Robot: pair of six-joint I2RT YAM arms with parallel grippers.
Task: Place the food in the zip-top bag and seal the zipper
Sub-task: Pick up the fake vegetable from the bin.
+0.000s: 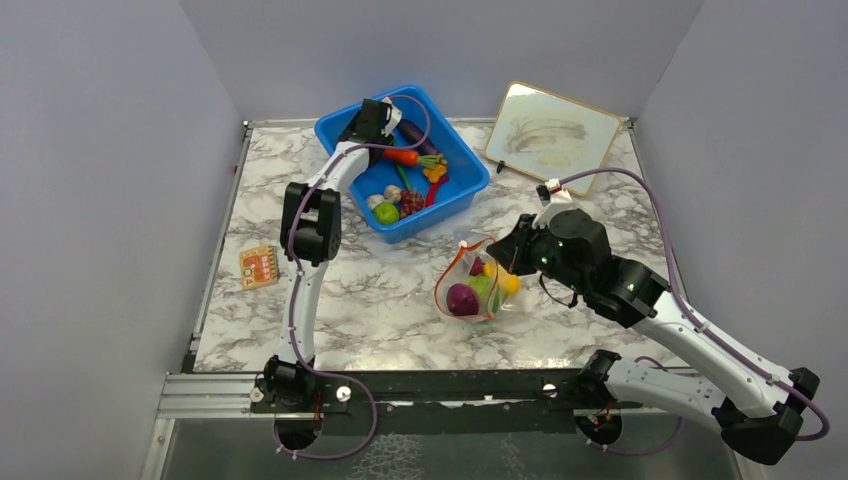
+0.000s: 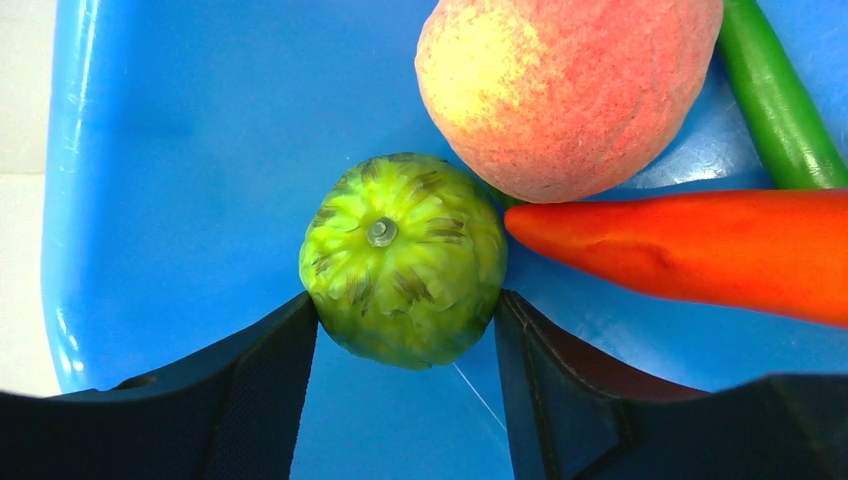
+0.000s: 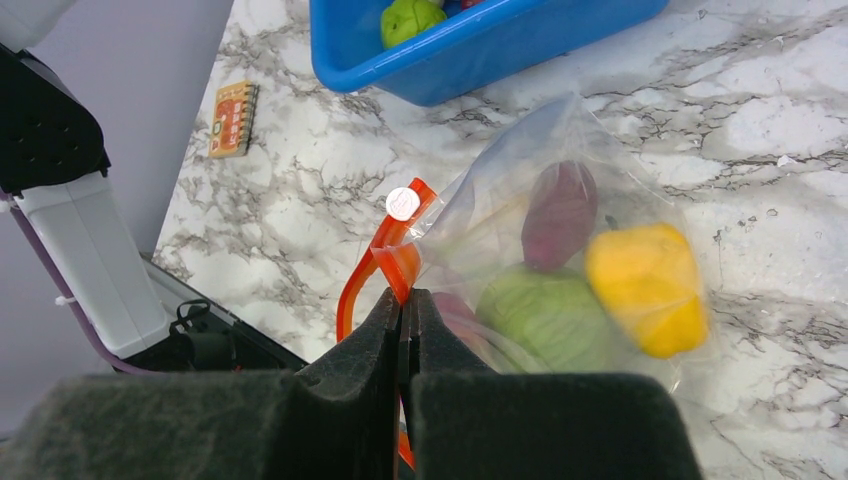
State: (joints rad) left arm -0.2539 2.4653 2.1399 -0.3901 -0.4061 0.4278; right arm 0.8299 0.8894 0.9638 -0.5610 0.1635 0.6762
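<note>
My left gripper (image 1: 375, 118) reaches into the blue bin (image 1: 340, 135). In the left wrist view its fingers press both sides of a green cabbage (image 2: 405, 260) on the bin floor. A peach (image 2: 560, 90) and an orange carrot (image 2: 690, 250) lie right beside it. The zip-top bag (image 1: 470, 285) lies mid-table with a yellow pepper (image 3: 645, 285), another green cabbage (image 3: 545, 315) and a purple piece (image 3: 560, 215) inside. My right gripper (image 3: 405, 298) is shut on the red-orange zipper (image 3: 400, 255) at the bag's mouth, which gapes open.
More toy food lies in the bin, including a long green piece (image 2: 775, 95). A framed whiteboard (image 1: 552, 135) leans at the back right. A small orange card (image 1: 258, 266) lies at the table's left. The left arm's base (image 3: 90, 250) stands at the table's front left.
</note>
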